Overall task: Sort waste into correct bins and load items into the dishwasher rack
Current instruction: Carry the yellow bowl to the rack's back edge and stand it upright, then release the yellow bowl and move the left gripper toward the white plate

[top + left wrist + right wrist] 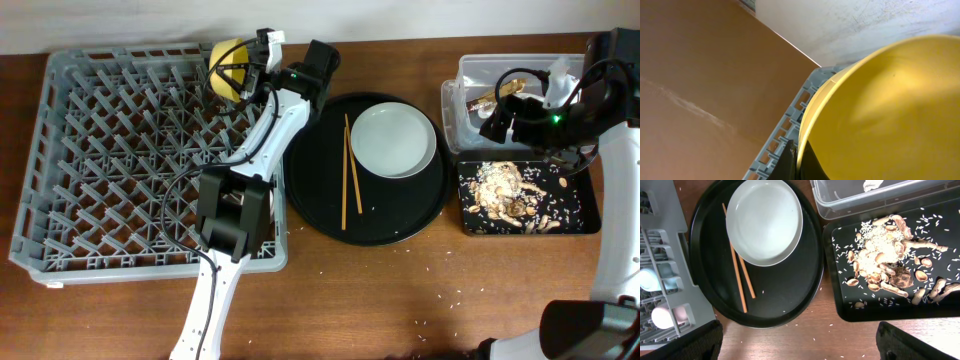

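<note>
My left gripper (246, 76) (799, 152) is shut on the rim of the yellow bowl (228, 66) (890, 110) and holds it tilted over the far right corner of the grey dishwasher rack (120, 150) (782, 132). My right gripper (503, 115) (800, 345) is open and empty, hovering by the clear tub (470, 75) (850, 202). White tissue (874, 184) lies in the tub. Food scraps (510, 190) (885, 265) lie in the shallow black tray (585, 205) (840, 305). The grey-green plate (394, 140) (765, 220) and the chopsticks (346, 170) (735, 265) lie on the round tray.
The round black tray (320, 200) (785, 300) sits between the rack and the bins. A light-blue cup (652, 277) and a pink cup (662, 316) sit in the rack. Rice grains are scattered in the shallow black tray.
</note>
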Motion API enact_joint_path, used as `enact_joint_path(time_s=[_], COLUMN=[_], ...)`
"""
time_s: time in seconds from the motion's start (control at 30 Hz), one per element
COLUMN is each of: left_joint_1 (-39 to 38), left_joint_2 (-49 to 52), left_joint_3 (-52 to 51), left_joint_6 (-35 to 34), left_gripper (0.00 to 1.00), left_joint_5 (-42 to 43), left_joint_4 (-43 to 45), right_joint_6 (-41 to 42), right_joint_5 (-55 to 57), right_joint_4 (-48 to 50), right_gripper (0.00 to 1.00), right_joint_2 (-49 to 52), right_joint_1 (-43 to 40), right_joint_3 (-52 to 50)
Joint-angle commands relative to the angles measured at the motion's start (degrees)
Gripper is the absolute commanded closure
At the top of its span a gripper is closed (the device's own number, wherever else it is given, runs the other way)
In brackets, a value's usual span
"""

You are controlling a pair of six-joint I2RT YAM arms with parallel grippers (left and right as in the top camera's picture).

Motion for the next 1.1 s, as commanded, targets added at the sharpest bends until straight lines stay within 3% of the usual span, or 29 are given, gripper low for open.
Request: enact_joint_path(time_s=[0.0,0.57,0.83,1.07], left_joint_1=[0.09,0.87,0.87,-2.82], left_joint_2=[2.36,2.34,2.34,2.34], left_joint_3=[-0.28,1.66,4.00,3.98], left_joint_6=[0.55,8.70,9.68,9.70], left_gripper=[1.00,1.00,1.00,1.00], left_joint_5=[0.22,0.22,0.33,5.20], left_joint_4=[-0.07,0.00,0.04,0.17], right_joint_6=[0.15,0.15,0.15,0.15], right_joint_5=[0.68,0.66,0.68,0.68], right_joint_4=[0.02,0.02,0.02,0.02], right_gripper=[0.02,0.01,0.02,0.02], right_joint_2=[-0.76,-0.76,-0.76,-0.76], right_joint_1=[0.26,0.26,0.26,0.26], right_joint_3=[0.52,0.52,0.52,0.52])
